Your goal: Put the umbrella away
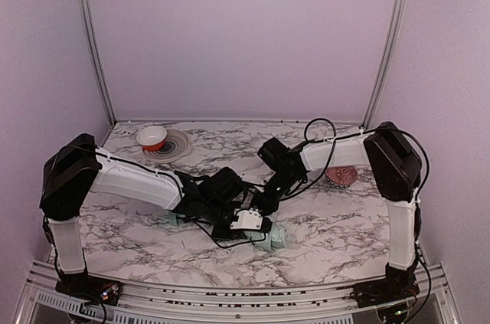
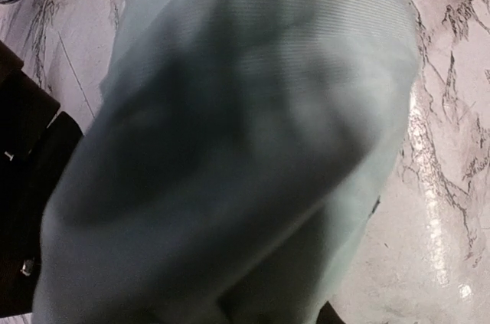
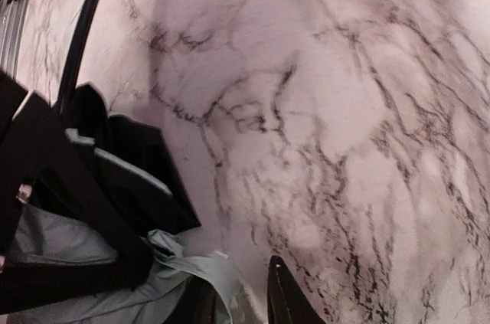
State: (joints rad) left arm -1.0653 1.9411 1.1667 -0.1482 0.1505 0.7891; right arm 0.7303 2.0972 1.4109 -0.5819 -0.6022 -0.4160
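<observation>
Both arms crowd in over the near middle of the table (image 1: 344, 224), and that is where the umbrella (image 1: 274, 237) lies: a pale mint bundle flat on the marble, mostly hidden under the two wrists. The left end effector (image 1: 264, 234) sits right on it. Its wrist view is blurred green fabric nearly edge to edge, so I cannot tell whether it is clenched on the cloth or released.

The right end effector (image 1: 253, 203) hangs just behind the bundle. Its own view shows two black fingertips (image 3: 285, 302) low over the marble with a fold of green fabric beside them, and again I cannot tell if it grips anything.

My read is that this is the gathering step, getting loose canopy snug against the shaft. To do it well, one arm should pin the bundle while the other works. The grip wants to land on shaft and ribs, not on thin cloth alone, which will likely slip and stretch. Slow moves are called for here, because the wrists are nearly touching. The pink patterned lump (image 1: 341, 176) sits well apart to the right and looks like no obstacle.
</observation>
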